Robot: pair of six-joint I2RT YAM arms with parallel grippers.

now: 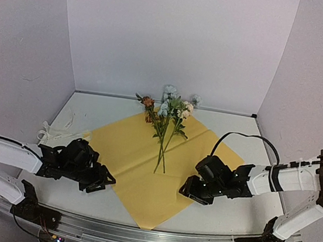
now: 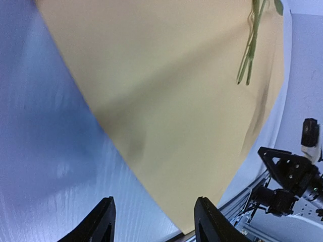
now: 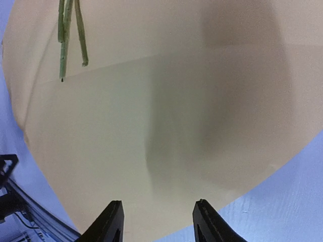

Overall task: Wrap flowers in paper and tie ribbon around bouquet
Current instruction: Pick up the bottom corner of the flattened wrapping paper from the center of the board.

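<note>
The paper (image 1: 145, 160) lies flat as a diamond, yellow-tan face up, in the middle of the table. The flowers (image 1: 168, 113) rest on its far half, with the blossoms past the far corner and the stems (image 2: 250, 55) pointing towards me. A cream ribbon (image 1: 54, 131) lies loose at the far left. My left gripper (image 1: 104, 182) hovers open over the paper's near-left edge (image 2: 176, 101), nothing between its fingers (image 2: 106, 222). My right gripper (image 1: 191, 191) is open above the near-right edge (image 3: 161, 126), also empty. The stem ends (image 3: 68, 35) show in the right wrist view. No wrapped bouquet is in view.
White walls close in the table at the back and on both sides. A metal rail (image 1: 147, 237) runs along the near edge. The right arm's black cable (image 1: 248, 137) arcs above the paper's right corner. The right arm's base (image 2: 292, 176) shows in the left wrist view.
</note>
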